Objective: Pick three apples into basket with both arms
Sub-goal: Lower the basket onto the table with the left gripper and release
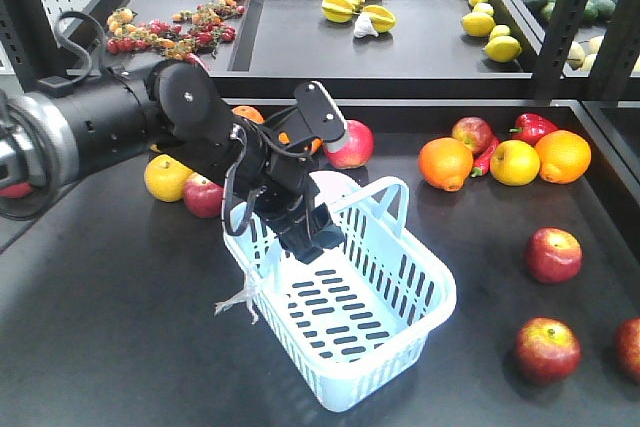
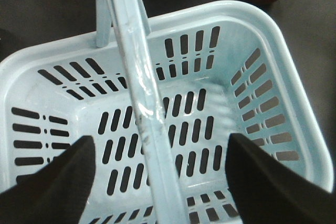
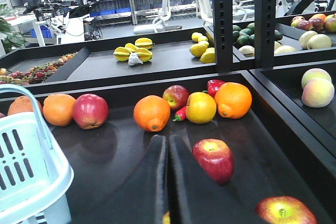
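Note:
The pale blue basket (image 1: 385, 372) stands mid-table and is empty inside. My left gripper (image 1: 312, 235) hangs open just above its far end. In the left wrist view the basket (image 2: 210, 9) fills the frame. The left gripper (image 2: 160, 139) has its jaws spread wide, and the hoop handle (image 2: 131, 51) runs between them untouched. Three apples (image 1: 553, 254) (image 1: 547, 349) (image 1: 630, 347) lie right of the basket. My right gripper (image 3: 168, 137) is shut and empty, low over the table. One apple (image 3: 212, 160) sits just right of its fingers, and another apple (image 3: 286, 211) lies nearer.
More apples (image 1: 350, 144) (image 1: 472, 134) (image 1: 203, 197) lie behind the basket among oranges (image 1: 445, 163) (image 1: 563, 155), yellow fruit (image 1: 515, 162) and red peppers (image 1: 532, 127). A raised black shelf edge (image 1: 400, 87) runs along the back, and a black rim (image 3: 273, 103) borders the right side.

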### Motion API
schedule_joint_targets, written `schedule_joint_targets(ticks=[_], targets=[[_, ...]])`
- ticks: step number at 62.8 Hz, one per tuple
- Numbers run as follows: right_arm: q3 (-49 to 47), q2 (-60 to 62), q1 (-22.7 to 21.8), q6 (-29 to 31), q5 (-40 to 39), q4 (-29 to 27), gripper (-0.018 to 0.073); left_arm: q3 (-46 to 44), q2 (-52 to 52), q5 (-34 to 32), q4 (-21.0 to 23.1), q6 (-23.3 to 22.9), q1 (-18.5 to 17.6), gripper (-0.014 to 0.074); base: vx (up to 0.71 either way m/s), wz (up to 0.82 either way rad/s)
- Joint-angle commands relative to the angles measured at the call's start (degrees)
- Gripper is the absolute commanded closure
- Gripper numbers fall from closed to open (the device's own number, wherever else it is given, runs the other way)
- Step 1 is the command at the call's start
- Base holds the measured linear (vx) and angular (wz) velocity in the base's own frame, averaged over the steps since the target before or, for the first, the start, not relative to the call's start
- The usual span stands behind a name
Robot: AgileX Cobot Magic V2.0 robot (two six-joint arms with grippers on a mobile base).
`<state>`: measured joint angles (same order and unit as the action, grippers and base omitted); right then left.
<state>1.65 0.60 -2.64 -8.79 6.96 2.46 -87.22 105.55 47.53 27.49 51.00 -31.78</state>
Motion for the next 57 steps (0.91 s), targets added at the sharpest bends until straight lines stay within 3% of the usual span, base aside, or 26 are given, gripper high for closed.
schedule_joint_targets(ticks=[1,8,15,20,28,39,47,57], targets=[[0.7,0.6,-0.2,0.7,-4.5,0.3,0.0564,-2.0,-5.3,0.0,-0.7,-3.5,-0.3,0.0080,0.00,0.00],[0.7,0.6,-0.2,0.7,-4.5,0.3,0.0564,-2.0,-9.1,2.9,-5.3,-9.5,-0.3,0.0129,0.00,0.00],[0.7,0.6,-0.2,0.7,-4.5,0.3,0.0564,-2.0,-13.0,7.6,-9.8,-16.1,-0.3,0.0246,0.00,0.00],[0.7,0.6,-0.2,0.7,-4.5,0.3,0.0564,-2.0,-16.2,12.6,-13.2,-20.1,-0.3,0.0381,0.00,0.00],[0.7,0.6,-0.2,0.7,-4.5,0.3,0.0564,-1.9,-21.8,20.1,-15.4,-21.8,-0.3,0.0606,0.00,0.00],[0.7,0.6,-0.2,0.7,-4.5,0.3,0.0564,0.0,-31.6,20.6,-12.7,-22.1,-0.3,0.0605,0.00,0.00],[0.7,0.6,-0.2,0.7,-4.5,0.3,0.0564,7.6,-40.2,13.7,-12.4,-24.6,-0.3,0.0605,0.00,0.00],[0.7,0.6,-0.2,0.7,-4.5,0.3,0.0564,23.4,-52.9,3.1,-12.4,-29.4,-0.3,0.0605,0.00,0.00]])
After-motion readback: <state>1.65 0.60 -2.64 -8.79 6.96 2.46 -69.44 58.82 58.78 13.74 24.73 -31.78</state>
